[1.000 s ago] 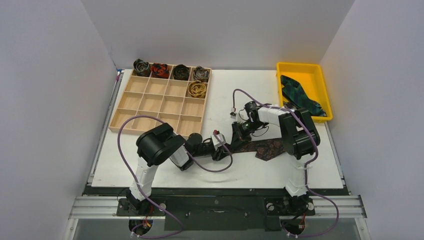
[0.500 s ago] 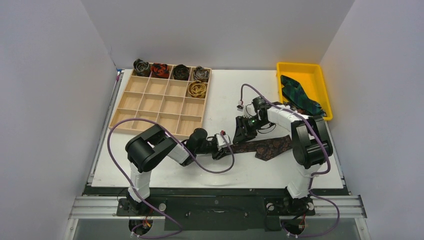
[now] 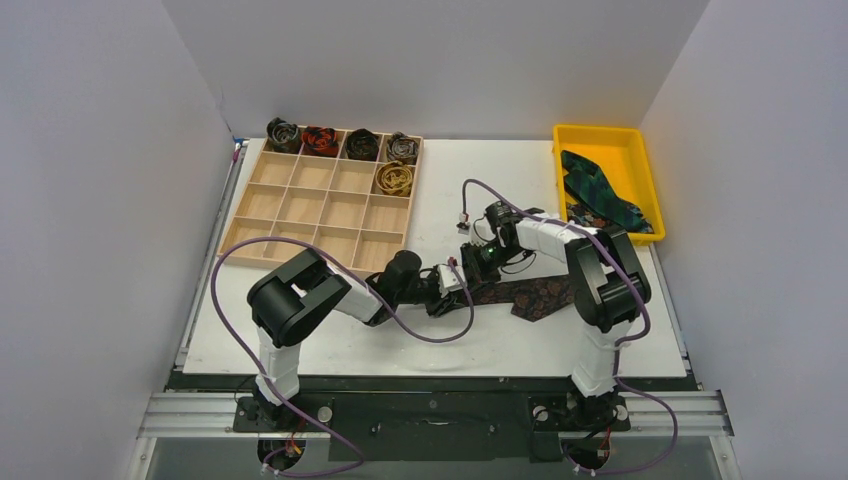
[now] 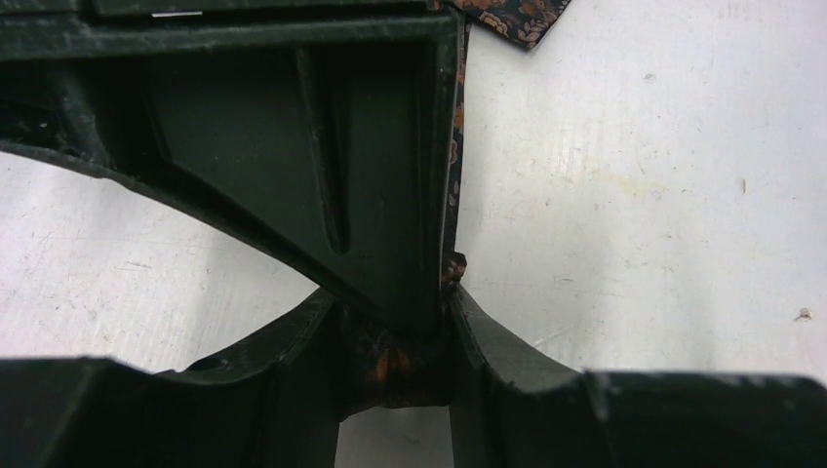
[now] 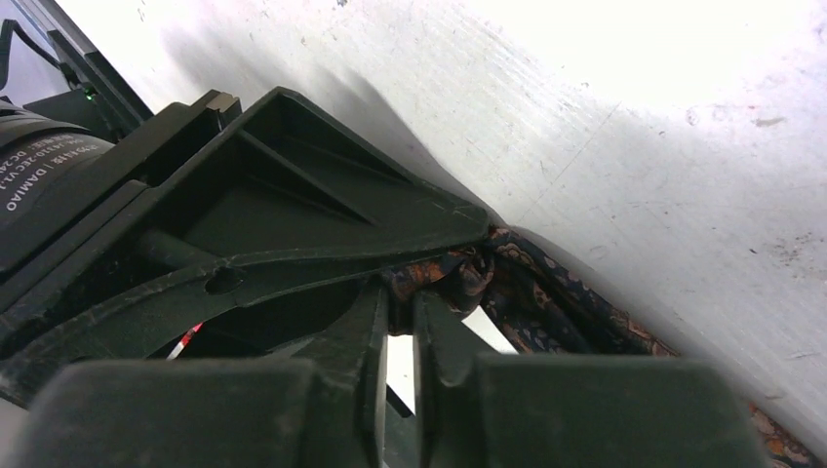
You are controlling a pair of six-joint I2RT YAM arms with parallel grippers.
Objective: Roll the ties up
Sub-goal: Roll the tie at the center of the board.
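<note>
A dark brown patterned tie lies flat on the white table, wide end to the right. Its narrow end is bunched between both grippers, which meet tip to tip. My left gripper is shut on that narrow end, seen as crumpled fabric between its fingers. My right gripper is shut on the same bunched end. The tie strip runs on past the right finger. Several rolled ties sit in the wooden tray. Green-blue ties lie in the yellow bin.
The wooden compartment tray stands at the back left, its top row holding coils. The yellow bin stands at the back right by the wall. Purple cables loop from both arms over the table's near part. Grey walls close in on both sides.
The right arm swung out and back, its gripper ending slightly left, tight against the left gripper. The left gripper stayed in place. The tie's wide end barely moved.
</note>
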